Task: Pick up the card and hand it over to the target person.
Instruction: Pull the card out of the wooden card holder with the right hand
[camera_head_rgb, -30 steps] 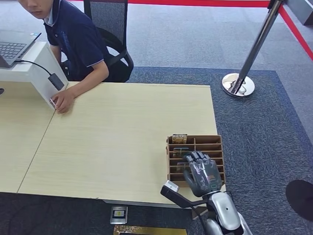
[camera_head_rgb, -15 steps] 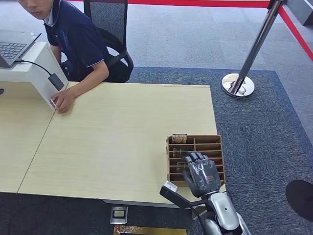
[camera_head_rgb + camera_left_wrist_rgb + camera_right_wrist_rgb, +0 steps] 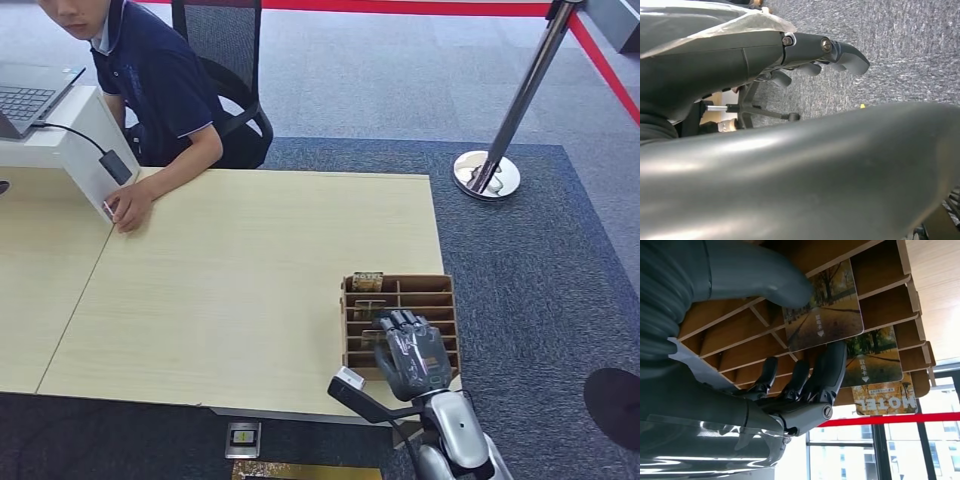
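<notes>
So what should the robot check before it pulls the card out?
1. Right hand over the wooden card rack: ok.
2. Thumb and fingers on either side of the nearest card: ok.
3. Grip firm enough to lift: cannot tell.
4. The other two cards stay slotted: ok.
5. Person seated at the table's far corner: ok.
6. Their hand raised to receive: not ok, it rests on the table.

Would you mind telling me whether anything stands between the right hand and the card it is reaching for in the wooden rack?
Nothing visible does. The right hand is already at the wooden rack, with its thumb on the face of the nearest card and its fingers curled behind it. Two more cards stand in slots beyond.
</notes>
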